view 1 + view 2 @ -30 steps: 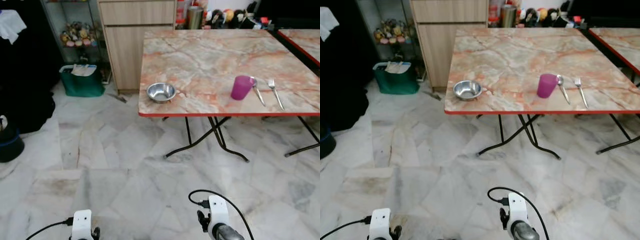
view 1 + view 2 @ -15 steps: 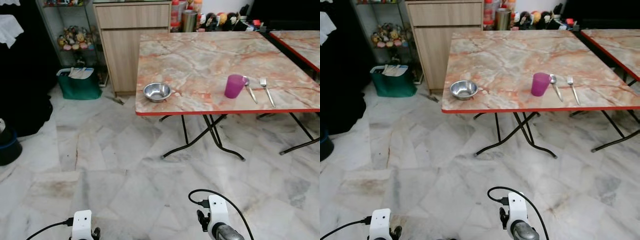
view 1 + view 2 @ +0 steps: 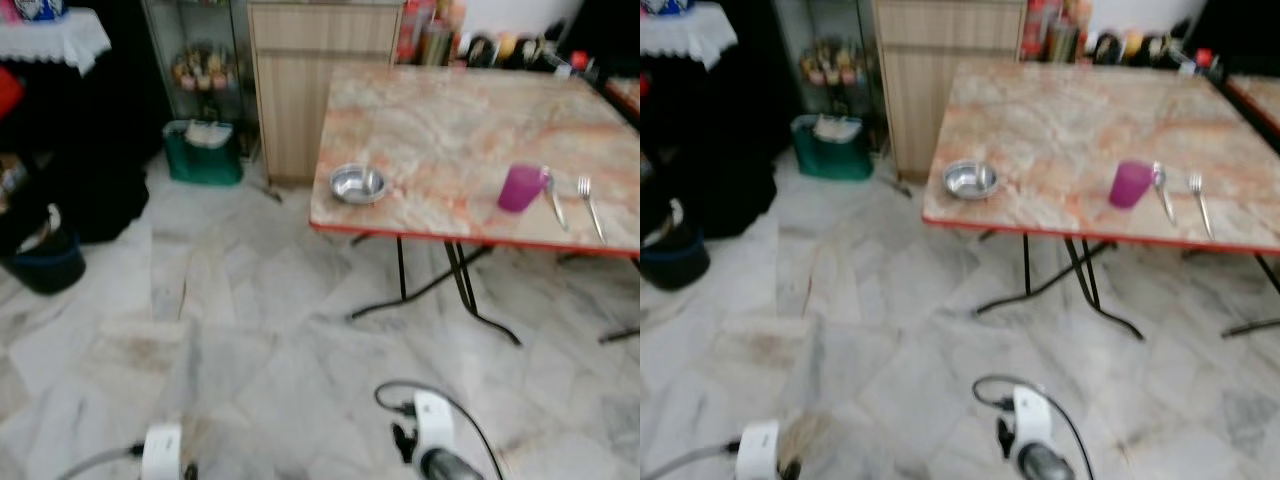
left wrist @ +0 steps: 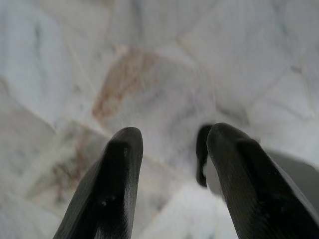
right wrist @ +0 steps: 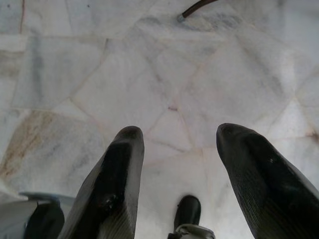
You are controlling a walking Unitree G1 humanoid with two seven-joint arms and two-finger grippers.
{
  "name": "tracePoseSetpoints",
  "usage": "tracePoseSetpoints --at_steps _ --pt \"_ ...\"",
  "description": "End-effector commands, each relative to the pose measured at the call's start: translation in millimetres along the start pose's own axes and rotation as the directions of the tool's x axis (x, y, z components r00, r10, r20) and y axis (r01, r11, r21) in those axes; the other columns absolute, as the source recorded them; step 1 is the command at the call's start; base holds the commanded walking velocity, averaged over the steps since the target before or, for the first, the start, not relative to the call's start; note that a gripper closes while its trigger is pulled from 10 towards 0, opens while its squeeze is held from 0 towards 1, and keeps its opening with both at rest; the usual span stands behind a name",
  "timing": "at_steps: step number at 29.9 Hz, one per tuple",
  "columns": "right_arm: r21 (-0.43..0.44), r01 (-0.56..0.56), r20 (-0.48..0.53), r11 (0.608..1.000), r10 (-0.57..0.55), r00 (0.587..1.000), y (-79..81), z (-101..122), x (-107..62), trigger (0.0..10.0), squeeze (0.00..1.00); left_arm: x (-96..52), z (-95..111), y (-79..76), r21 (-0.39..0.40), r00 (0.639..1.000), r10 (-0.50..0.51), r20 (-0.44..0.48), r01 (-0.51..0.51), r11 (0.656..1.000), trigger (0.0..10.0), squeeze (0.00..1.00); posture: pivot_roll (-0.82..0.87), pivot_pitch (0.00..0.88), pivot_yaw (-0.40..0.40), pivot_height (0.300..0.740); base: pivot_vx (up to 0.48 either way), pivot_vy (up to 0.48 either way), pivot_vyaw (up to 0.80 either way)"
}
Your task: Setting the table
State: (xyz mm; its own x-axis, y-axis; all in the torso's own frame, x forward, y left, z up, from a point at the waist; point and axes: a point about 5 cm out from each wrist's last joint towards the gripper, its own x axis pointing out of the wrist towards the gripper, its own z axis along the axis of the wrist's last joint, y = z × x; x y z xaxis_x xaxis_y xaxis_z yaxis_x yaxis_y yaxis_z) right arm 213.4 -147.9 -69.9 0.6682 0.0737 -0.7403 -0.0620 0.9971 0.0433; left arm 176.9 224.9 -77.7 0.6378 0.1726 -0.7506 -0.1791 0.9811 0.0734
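A marble-patterned folding table [image 3: 450, 130] with a red edge stands ahead on the right. On it, near the front edge, sit a steel bowl [image 3: 358, 184], a purple cup [image 3: 521, 187], a spoon [image 3: 553, 198] and a fork [image 3: 591, 202] side by side. Both arms hang low over the floor, far from the table. My left gripper [image 4: 172, 149] is open above the tiles with nothing between its fingers. My right gripper [image 5: 179, 149] is open too, also empty.
A wooden cabinet [image 3: 320, 80] stands behind the table's left corner, with a green bin [image 3: 205, 152] and a glass shelf [image 3: 195, 60] beside it. A dark bucket [image 3: 45, 262] sits at the far left. Marble floor [image 3: 250, 330] lies between me and the table.
The whole view has shifted and blurred: the camera turned left, so the table sits further right and a white-clothed surface and bucket have come in at the left. Both grippers hang as before.
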Motion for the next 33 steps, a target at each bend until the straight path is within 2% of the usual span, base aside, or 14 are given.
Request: tracePoseSetpoints --at_steps 1,18,23,33 --pt "0.015 0.030 -0.015 0.999 -0.029 0.999 -9.9 -5.0 -2.0 10.0 0.00 0.5 0.9 -3.9 -0.005 1.000 -0.009 0.002 0.009 1.000 10.0 0.00 0.13 0.067 0.012 0.740 0.277 0.000 0.00" --pt "0.027 0.047 -0.028 0.999 -0.046 0.999 -12.9 -7.1 -2.6 10.0 0.00 0.3 0.0 -6.1 -0.014 1.000 -0.017 0.001 0.017 1.000 10.0 0.00 0.13 0.074 0.006 0.740 0.276 0.000 0.00" --pt "0.020 0.049 -0.029 0.999 -0.048 0.998 -14.0 -6.7 -2.6 10.0 0.00 0.2 -0.4 -6.1 -0.018 1.000 -0.016 0.000 0.016 1.000 10.0 0.00 0.13 0.077 0.005 0.740 0.274 0.000 -0.75" --pt "0.014 0.046 -0.027 0.999 -0.045 0.999 -14.0 -6.6 -2.6 10.0 0.00 -0.5 -3.3 -6.6 -0.024 1.000 -0.014 -0.007 0.014 1.000 10.0 0.00 0.13 0.079 0.003 0.740 0.275 0.000 0.00"
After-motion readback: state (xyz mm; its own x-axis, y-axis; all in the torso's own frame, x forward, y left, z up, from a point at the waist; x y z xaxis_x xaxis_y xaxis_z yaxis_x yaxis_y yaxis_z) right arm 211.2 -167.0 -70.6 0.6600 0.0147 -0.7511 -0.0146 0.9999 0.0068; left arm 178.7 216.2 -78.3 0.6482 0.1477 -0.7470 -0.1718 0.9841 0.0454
